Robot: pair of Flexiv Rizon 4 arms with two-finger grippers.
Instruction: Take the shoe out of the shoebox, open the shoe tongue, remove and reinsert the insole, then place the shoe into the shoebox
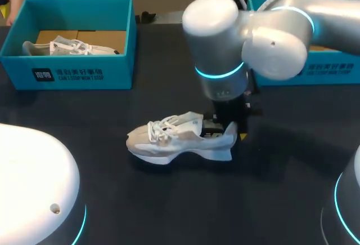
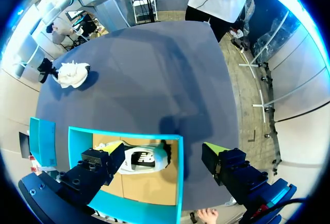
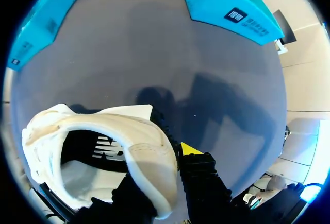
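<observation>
A pale grey-white shoe (image 1: 180, 139) lies on its sole mid-table, toe to the left. My right gripper (image 1: 225, 128) comes down at its heel. In the right wrist view that gripper (image 3: 164, 170) is shut on the heel collar of the shoe (image 3: 103, 136), with one yellow tip (image 3: 190, 149) outside the collar and the other finger inside the shoe opening. My left gripper (image 2: 165, 154) hangs open high above the left teal shoebox (image 2: 175, 172), in which a second shoe (image 2: 142, 159) lies. The table shoe (image 2: 72, 73) shows far off in the left wrist view.
The left shoebox (image 1: 73, 73) stands at the back left with a shoe (image 1: 67, 48) inside. A second teal shoebox (image 1: 332, 67) stands at the back right, partly behind my right arm (image 1: 247, 36). My left arm's white housing (image 1: 34, 188) fills the near left corner.
</observation>
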